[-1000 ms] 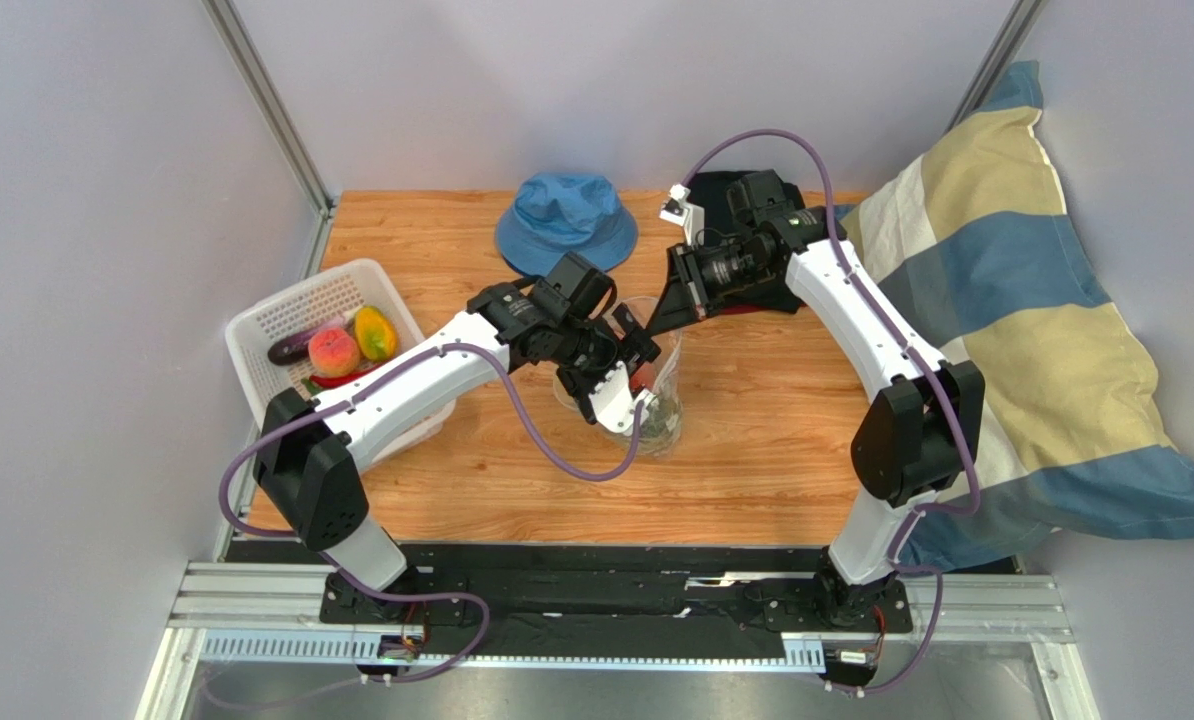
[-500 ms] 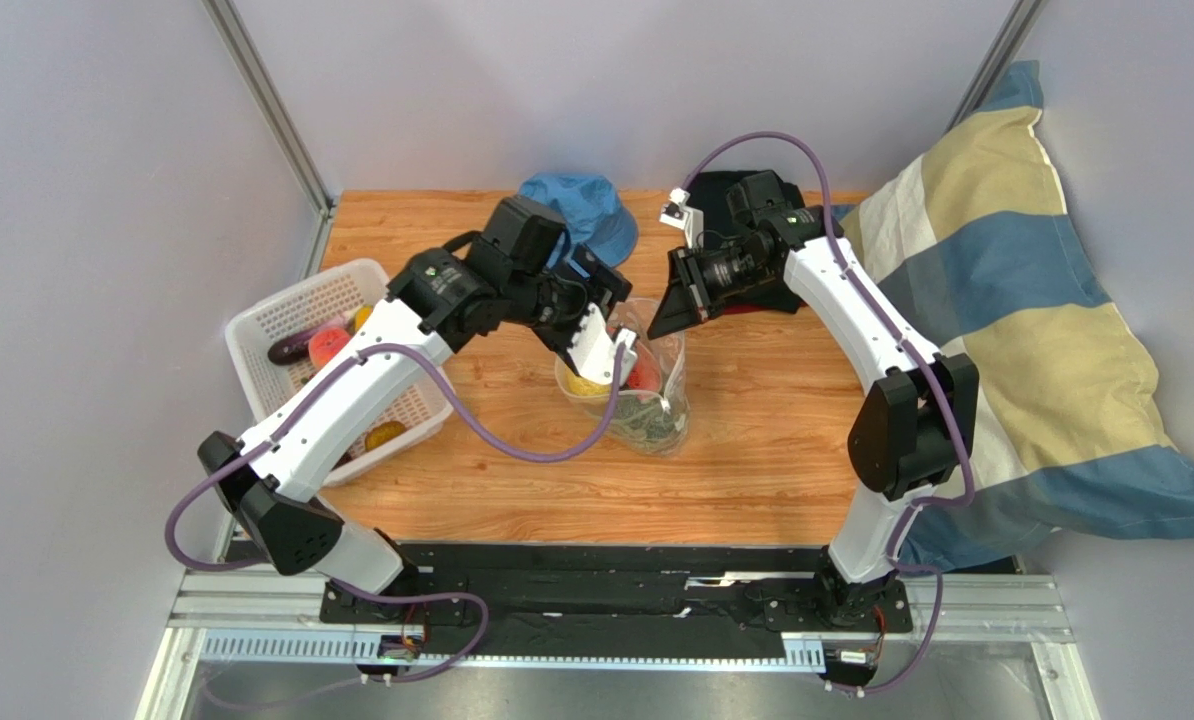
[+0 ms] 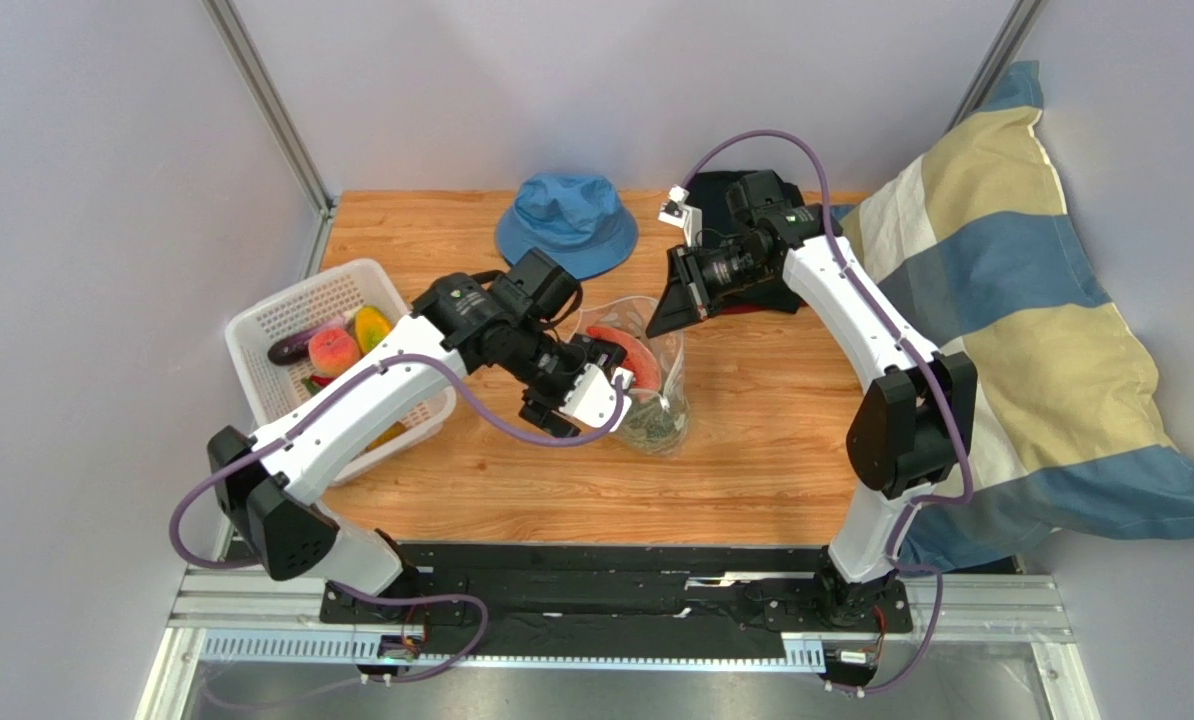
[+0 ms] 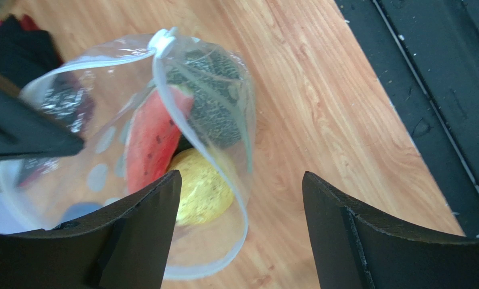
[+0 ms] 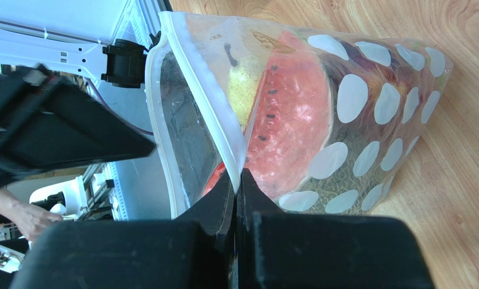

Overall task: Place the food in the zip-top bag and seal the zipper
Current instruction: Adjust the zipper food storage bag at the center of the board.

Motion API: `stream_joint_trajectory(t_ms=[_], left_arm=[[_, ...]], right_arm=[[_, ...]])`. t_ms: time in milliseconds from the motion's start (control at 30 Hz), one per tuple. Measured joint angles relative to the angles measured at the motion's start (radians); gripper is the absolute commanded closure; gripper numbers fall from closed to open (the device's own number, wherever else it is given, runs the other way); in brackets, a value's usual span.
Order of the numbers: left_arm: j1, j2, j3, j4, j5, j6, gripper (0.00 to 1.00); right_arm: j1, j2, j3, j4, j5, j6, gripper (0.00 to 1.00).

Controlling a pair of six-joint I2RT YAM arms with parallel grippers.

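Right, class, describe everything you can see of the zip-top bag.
The zip-top bag is clear, soft plastic printed with white dots, resting mouth-open on the wooden table. A white zipper strip rims its mouth. The right fingers pinch that rim. Inside show a watermelon slice, a yellow fruit and a ribbed green ball.

Left fingers apart, right fingers together

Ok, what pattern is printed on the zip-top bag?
White dots on the clear zip-top bag, clearest in the right wrist view.
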Motion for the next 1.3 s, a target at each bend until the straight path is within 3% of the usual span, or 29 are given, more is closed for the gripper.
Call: stream_joint_trajectory(t_ms=[133, 167, 233, 267, 367, 467, 500, 533, 633, 767, 800, 867, 967, 1100, 1267, 1300], left_arm=[[-0.003, 0.059, -0.025, 0.056, -0.006, -0.049, 0.40], [-0.005, 0.076, -0.028, 0.072, -0.010, -0.057, 0.52], [-0.006, 0.103, -0.029, 0.095, -0.017, -0.072, 0.67], [-0.008, 0.112, -0.029, 0.106, -0.018, -0.083, 0.81], [-0.018, 0.119, -0.029, 0.136, -0.006, -0.122, 1.00], [-0.034, 0.115, -0.028, 0.163, 0.010, -0.166, 1.00], [-0.040, 0.114, -0.029, 0.174, 0.013, -0.185, 1.00], [-0.046, 0.113, -0.029, 0.185, 0.018, -0.204, 1.00], [-0.060, 0.108, -0.029, 0.237, 0.024, -0.300, 1.00], [-0.061, 0.106, -0.038, 0.330, 0.023, -0.454, 1.00], [-0.060, 0.104, -0.048, 0.357, 0.024, -0.494, 1.00], [-0.058, 0.102, -0.067, 0.398, 0.026, -0.555, 1.00], [-0.053, 0.102, -0.083, 0.440, 0.032, -0.631, 1.00], [-0.034, 0.103, -0.080, 0.488, 0.054, -0.721, 1.00], [-0.010, 0.134, -0.040, 0.523, 0.087, -0.809, 1.00], [-0.008, 0.143, -0.030, 0.530, 0.092, -0.824, 1.00]], right_arm=[[0.000, 0.004, 0.000, 0.000, -0.001, 0.000, 1.00], [0.000, 0.006, 0.000, 0.000, -0.002, 0.000, 1.00], [0.001, 0.009, 0.000, 0.000, -0.002, 0.000, 1.00], [0.004, 0.010, 0.000, 0.000, -0.002, 0.000, 1.00], [0.013, 0.010, 0.000, 0.004, -0.003, 0.000, 1.00], [0.037, 0.012, 0.000, 0.021, -0.003, 0.010, 0.98], [0.048, 0.015, 0.003, 0.029, -0.005, 0.016, 0.90], [0.058, 0.021, 0.010, 0.034, -0.006, 0.021, 0.65], [0.083, 0.046, 0.055, 0.053, -0.021, 0.043, 0.25], [0.086, 0.040, 0.092, 0.071, -0.031, 0.027, 0.13], [0.075, 0.032, 0.091, 0.071, -0.031, 0.021, 0.05], [0.031, 0.005, 0.080, 0.076, -0.034, 0.005, 0.00], [-0.097, -0.105, -0.011, 0.094, -0.022, -0.039, 0.00], [-0.228, -0.363, -0.268, 0.194, 0.041, -0.085, 0.00], [-0.211, -0.685, -0.598, 0.367, 0.135, -0.092, 0.00], [-0.203, -0.758, -0.679, 0.412, 0.148, -0.097, 0.05]])
